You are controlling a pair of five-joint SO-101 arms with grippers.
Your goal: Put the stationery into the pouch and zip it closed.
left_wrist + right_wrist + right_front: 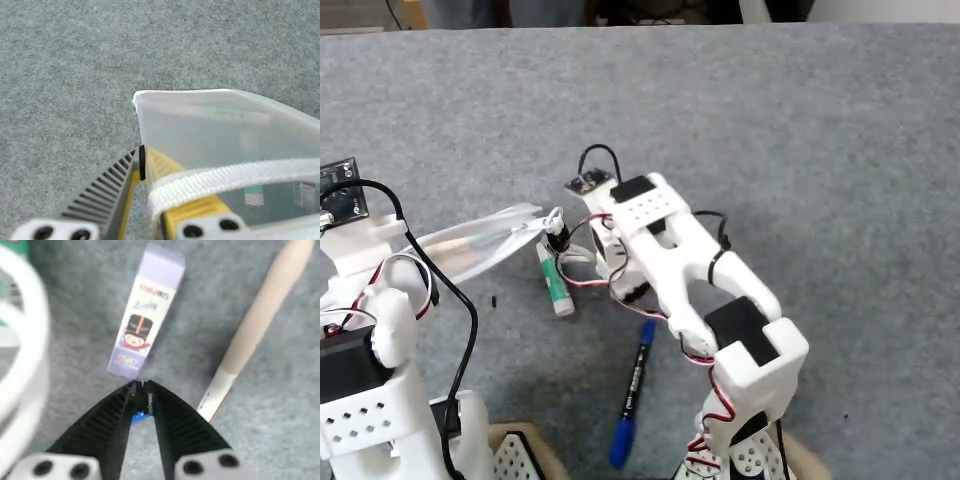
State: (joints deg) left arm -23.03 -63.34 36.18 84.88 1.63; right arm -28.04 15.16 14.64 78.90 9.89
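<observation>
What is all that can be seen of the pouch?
The pouch is a flat, translucent bag, plastic by its look, with a white sewn rim and a white woven strap. Blurred coloured shapes show through its wall. The left claw is shut on one end, holding it over the grey table.

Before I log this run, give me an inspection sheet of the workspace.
Surface: grey mat, flat.
Job's things: pouch held at one end; glue stick, pen, eraser and pencil lying on the mat.
Clutter: small dark speck.
Hands: left hand shut on pouch; right hand shut, near the eraser.
Cables: black cable along left arm; red and white wires at right arm.
Surroundings: dark shapes past the far edge, unclear.
</observation>
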